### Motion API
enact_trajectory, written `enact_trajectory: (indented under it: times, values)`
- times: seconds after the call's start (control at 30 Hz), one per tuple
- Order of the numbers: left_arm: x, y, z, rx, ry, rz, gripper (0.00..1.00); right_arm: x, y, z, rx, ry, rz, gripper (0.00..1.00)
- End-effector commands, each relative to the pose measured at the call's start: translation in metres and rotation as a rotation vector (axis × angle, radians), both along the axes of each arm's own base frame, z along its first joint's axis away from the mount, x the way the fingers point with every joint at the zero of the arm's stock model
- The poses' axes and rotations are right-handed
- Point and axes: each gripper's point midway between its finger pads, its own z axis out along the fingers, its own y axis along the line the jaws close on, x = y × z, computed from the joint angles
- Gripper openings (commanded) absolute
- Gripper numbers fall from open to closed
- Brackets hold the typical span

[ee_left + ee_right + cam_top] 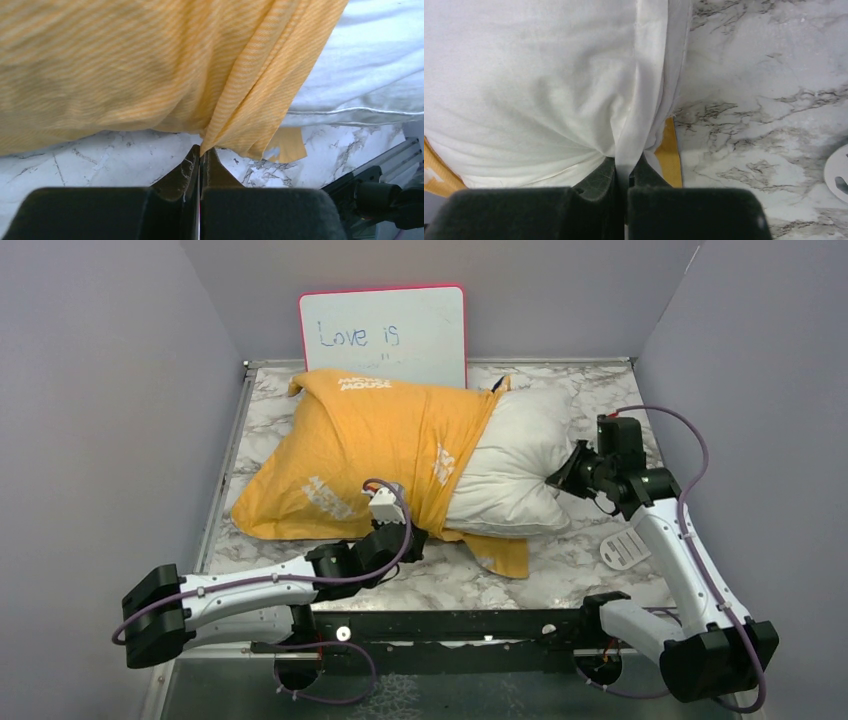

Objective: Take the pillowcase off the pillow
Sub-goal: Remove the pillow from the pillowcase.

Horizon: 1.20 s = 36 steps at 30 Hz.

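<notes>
The pillowcase [360, 450], yellow-orange face up with white lettering, covers the left part of the white pillow [515, 460], whose right end sticks out bare. My left gripper [398, 532] is shut on the pillowcase's near edge; in the left wrist view the yellow fabric [150, 65] runs into the closed jaws of that gripper [201, 150]. My right gripper [556, 480] is shut on the pillow's right edge; in the right wrist view a fold of the white pillow [539, 85] is pinched in that gripper [624, 167].
A pink-framed whiteboard [383, 335] leans on the back wall. A small white slotted disc [626, 546] lies on the marble table [560, 565] under the right arm. Grey walls close in on both sides. A black rail [450, 625] runs along the near edge.
</notes>
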Motion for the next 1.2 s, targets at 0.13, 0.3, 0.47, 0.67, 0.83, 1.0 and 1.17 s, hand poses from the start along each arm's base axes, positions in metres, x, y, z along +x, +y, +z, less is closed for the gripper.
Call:
enact_trajectory:
  times: [0.13,0.3,0.47,0.67,0.83,1.0,1.17]
  values:
    - [-0.006,-0.013,0.002,-0.009,-0.035,-0.111,0.00,0.023,0.033,0.033,0.083,-0.136,0.227,0.29]
    - [-0.003,-0.048,0.007,0.005,-0.013,-0.174,0.00,0.013,0.000,0.024,-0.055,-0.069,0.106,0.89]
    - [-0.005,-0.063,0.004,0.006,-0.001,-0.217,0.00,-0.024,-0.013,0.002,-0.069,0.083,0.014,0.99]
    - [-0.005,-0.063,0.004,0.005,-0.002,-0.219,0.00,-0.066,0.056,0.001,0.291,-0.030,0.299,1.00]
    - [-0.004,-0.062,0.007,0.020,-0.008,-0.220,0.00,-0.083,0.094,-0.021,0.553,0.049,0.453,0.90]
    - [-0.002,-0.051,0.005,0.073,-0.005,-0.199,0.00,-0.036,0.054,-0.037,0.308,0.027,0.192,0.48]
    - [-0.001,-0.014,-0.004,0.142,0.030,-0.081,0.00,0.016,-0.033,-0.016,-0.037,-0.134,-0.213,0.06]
